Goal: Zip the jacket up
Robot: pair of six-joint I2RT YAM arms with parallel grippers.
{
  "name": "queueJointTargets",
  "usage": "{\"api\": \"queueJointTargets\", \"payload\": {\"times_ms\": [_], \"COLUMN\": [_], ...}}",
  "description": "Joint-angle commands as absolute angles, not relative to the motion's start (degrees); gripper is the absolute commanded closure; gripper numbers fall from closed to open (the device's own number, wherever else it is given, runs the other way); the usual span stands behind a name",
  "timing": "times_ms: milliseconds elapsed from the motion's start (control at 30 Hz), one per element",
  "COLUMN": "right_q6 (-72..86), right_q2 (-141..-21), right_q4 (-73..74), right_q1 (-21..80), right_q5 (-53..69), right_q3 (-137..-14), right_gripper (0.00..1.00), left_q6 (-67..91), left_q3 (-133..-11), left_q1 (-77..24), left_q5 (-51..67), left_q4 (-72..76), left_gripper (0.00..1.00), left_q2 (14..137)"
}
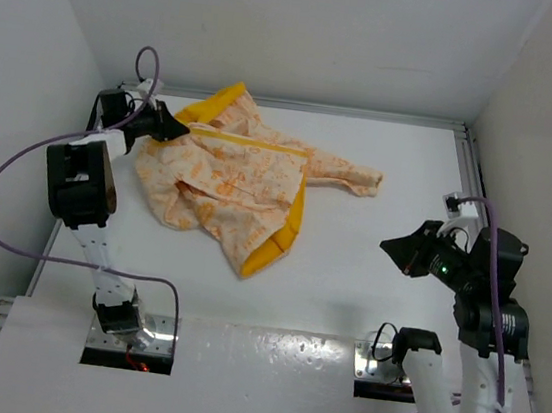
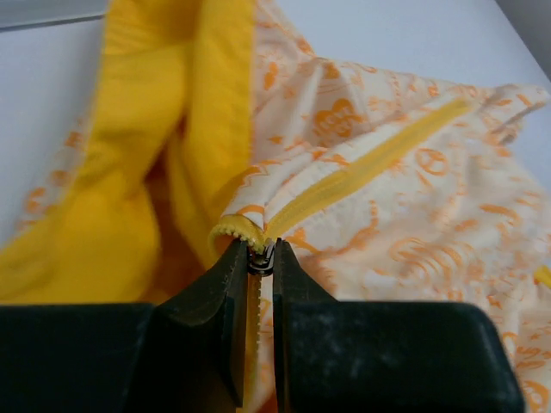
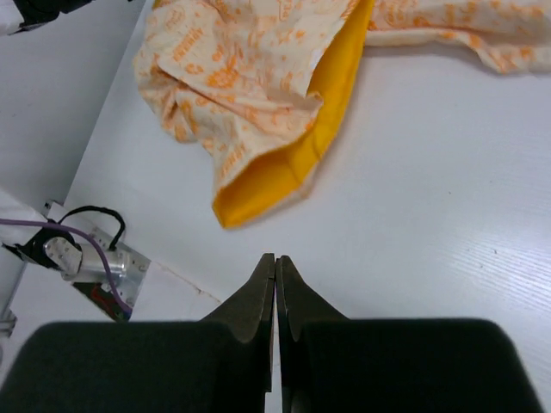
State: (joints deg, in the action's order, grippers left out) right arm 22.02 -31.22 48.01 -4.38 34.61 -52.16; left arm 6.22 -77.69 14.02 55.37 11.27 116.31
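The jacket (image 1: 233,186), cream with orange print and yellow lining, lies crumpled at the back left of the table. My left gripper (image 1: 177,129) is at its upper left edge, shut on the dark zipper slider (image 2: 261,258); the yellow zipper tape (image 2: 362,168) runs away up and right, and loose teeth hang between the fingers. The yellow lining (image 2: 129,155) fills the left of the left wrist view. My right gripper (image 1: 392,246) is shut and empty, hovering right of the jacket; its wrist view shows the jacket's hem (image 3: 258,185) ahead of the fingertips (image 3: 264,271).
White walls enclose the table on three sides, with a metal rail (image 1: 468,160) along the right edge. A purple cable (image 1: 12,224) loops beside the left arm. The left arm's base bracket (image 3: 95,267) shows in the right wrist view.
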Motion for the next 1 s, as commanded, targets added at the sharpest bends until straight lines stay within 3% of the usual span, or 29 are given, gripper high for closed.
{"api": "queueJointTargets", "payload": {"times_ms": [0, 33, 67, 100, 133, 167, 200, 300, 433, 533, 633, 967], "right_q6": [19.4, 19.1, 18.6, 18.5, 18.3, 18.3, 17.2, 17.0, 7.4, -4.1, -13.4, -25.7], "right_q2": [-34.5, -35.8, -36.3, -36.6, -38.0, -38.6, -39.1, -42.8, -47.9, -49.5, -49.5, -47.2], "right_q4": [47.9, 44.0, 41.9, 39.7, 35.4, 31.1, 28.6, 19.5, 12.9, 12.5, 11.4, 10.3], "right_q1": [-4.7, -4.7, -4.7, -4.7, -4.7, -4.7, -4.4, -1.3, 7.3, 18.2, 25.6, 34.3], "right_q5": [34.5, 36.4, 37.3, 39.3, 42.2, 42.3, 44.1, 45.4, 44.5, 40.5, 36.4, 26.8], "right_q3": [-54.7, -54.8, -54.8, -54.1, -53.2, -52.8, -51.8, -50.4, -50.5, -49.3, -46.6, -43.2], "right_gripper": [0.97, 0.92, 0.68, 0.55, 0.35, 0.35, 0.25, 0.19, 0.16, 0.09, 0.06, 0.04], "left_q6": [3.2, 3.2, 3.7, 3.7, 4.7, 4.7, 7.2, 13.4, 35.5, 47.2, 50.9, 50.0], "left_q3": [-79.5, -78.1, -74.7, -73.0, -69.3, -67.3, -65.5, -58.5, -49.0, -47.2, -51.3, -53.2], "left_q1": [13.1, 12.1, 10.3, 9.2, 6.4, 4.9, 3.2, -5.3, -15.6, -21.0, -24.4, -33.0], "left_q5": [60.8, 62.0, 63.3, 65.7, 67.0, 68.4, 69.4, 72.2, 66.9, 62.5, 61.3, 56.4], "left_q4": [10.8, 10.2, 10.2, 9.5, 8.9, 8.9, 8.9, 9.7, 30.2, 37.2, 35.7, 27.9], "left_gripper": [1.0, 1.0, 1.0, 1.0, 1.0, 1.0, 1.0, 1.0, 1.0, 1.0, 1.0, 1.0], "left_q2": [113.6, 112.1, 108.4, 106.3, 101.9, 99.7, 97.4, 90.5, 76.7, 73.7, 73.7, 76.6]}}
